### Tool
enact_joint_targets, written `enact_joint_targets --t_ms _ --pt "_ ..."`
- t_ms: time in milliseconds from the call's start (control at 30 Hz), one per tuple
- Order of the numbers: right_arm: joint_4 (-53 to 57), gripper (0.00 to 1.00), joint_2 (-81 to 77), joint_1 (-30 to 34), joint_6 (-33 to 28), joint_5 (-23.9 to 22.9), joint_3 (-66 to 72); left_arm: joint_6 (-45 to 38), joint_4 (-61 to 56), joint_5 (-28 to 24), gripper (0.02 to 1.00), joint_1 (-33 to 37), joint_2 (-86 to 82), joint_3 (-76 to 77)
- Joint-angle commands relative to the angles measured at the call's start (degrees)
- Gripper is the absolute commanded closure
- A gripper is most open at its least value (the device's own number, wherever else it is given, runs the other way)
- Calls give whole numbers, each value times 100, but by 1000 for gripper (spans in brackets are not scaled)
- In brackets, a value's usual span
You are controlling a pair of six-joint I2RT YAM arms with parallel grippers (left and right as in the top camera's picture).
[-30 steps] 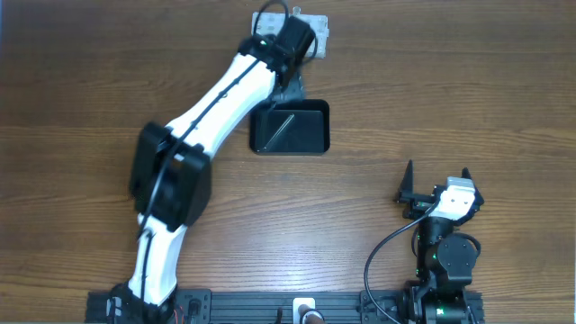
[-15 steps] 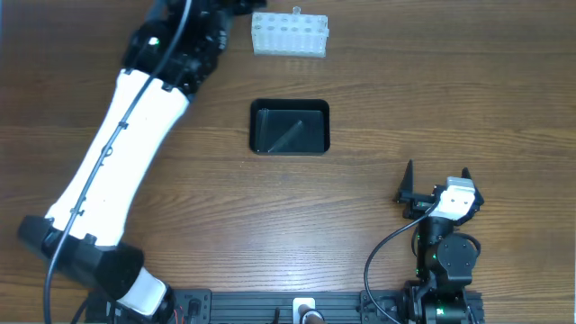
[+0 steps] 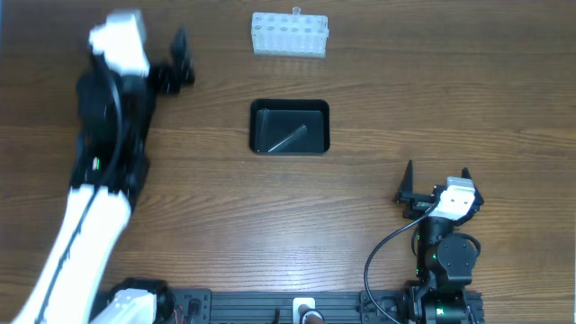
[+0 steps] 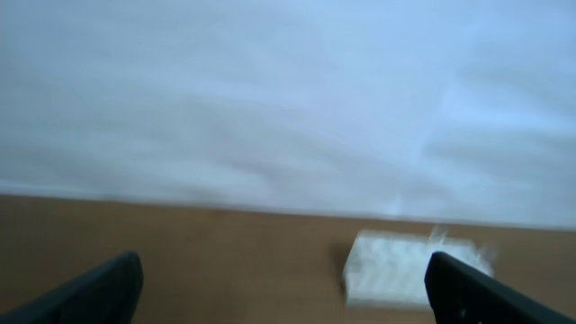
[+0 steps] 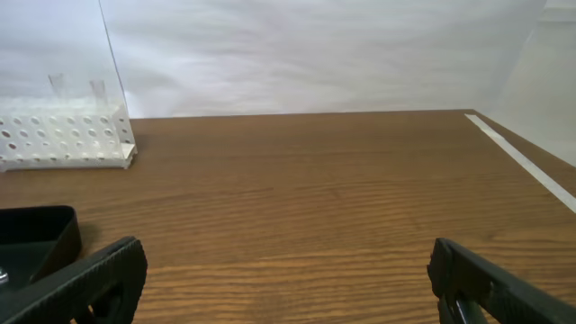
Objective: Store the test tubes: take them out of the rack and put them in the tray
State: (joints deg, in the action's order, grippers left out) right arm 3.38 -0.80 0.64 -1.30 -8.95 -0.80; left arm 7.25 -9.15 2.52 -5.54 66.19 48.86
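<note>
Left hand spread wide over the table's far-left corner, right hand spread by its base, one test tube lying in the tray, two more tubes upright in the rack.

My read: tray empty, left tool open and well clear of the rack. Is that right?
No: the tray is not empty; the top view shows one tube lying in it. The left tool is open and well clear of the rack.
</note>
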Motion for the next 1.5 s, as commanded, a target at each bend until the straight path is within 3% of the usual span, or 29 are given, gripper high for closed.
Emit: enact_joint_targets --t_ms 33,300,600,967,1500 --pt "0 7 42 -24 37 11 50 -367 -37 -299 18 343 -1537 -1416" --pt "0 7 42 -24 37 11 50 -837 -52 -358 20 518 -4258 -3480" --pt "0 9 42 -24 37 11 50 -835 -55 -450 18 518 -5882 -4708" --pt "0 7 42 -24 37 11 50 -833 1364 -461 18 518 -6603 -4852" --pt "0 9 42 -24 37 11 50 -833 1351 -461 20 518 -6588 -4852"
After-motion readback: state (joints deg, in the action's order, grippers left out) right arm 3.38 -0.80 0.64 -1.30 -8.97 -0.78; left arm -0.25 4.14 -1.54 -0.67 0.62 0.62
